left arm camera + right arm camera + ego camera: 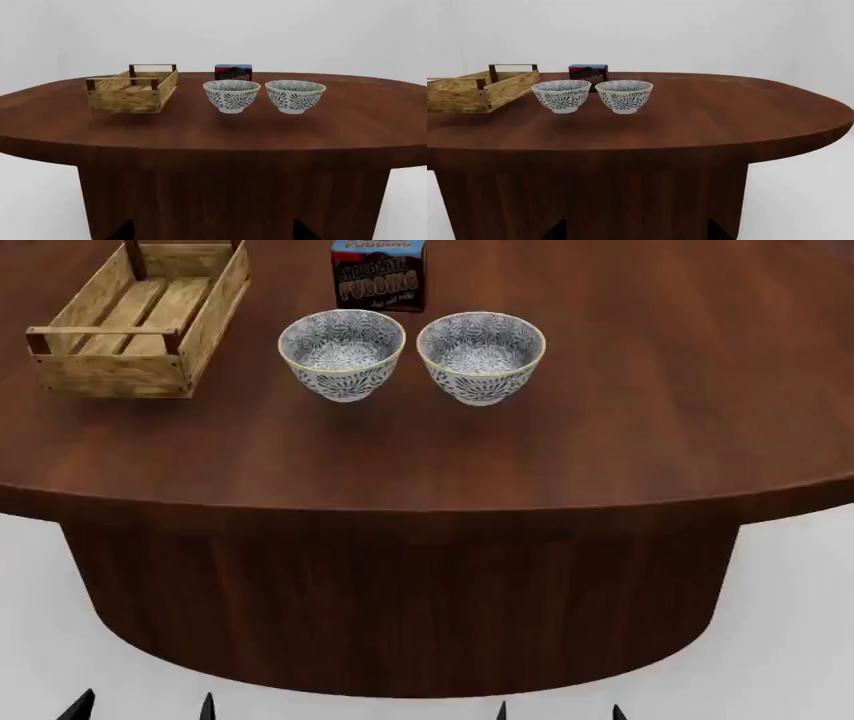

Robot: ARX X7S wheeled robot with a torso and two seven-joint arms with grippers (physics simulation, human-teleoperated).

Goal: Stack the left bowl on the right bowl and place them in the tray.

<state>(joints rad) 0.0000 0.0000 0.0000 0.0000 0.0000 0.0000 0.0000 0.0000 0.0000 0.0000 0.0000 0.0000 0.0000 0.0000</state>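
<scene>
Grippers: only dark fingertips of the left gripper [144, 706] and right gripper [561, 710] showed at the head view's lower edge, below the table [641, 430]; whether spread or pressed together could not be told; nothing held.

Left bowl [342, 353]: upright, apparently empty, just beside the right bowl [481, 356], not stacked.

Tray [134, 325]: well left of the bowls, slatted bottom bare.

Pudding box [379, 272]: upright, close behind the bowls.

Risks, judged: neighbouring rims crowd a finger reaching the left bowl's inner side, so the right bowl might be nudged; a rounded wall could slip; the box might be toppled.
</scene>
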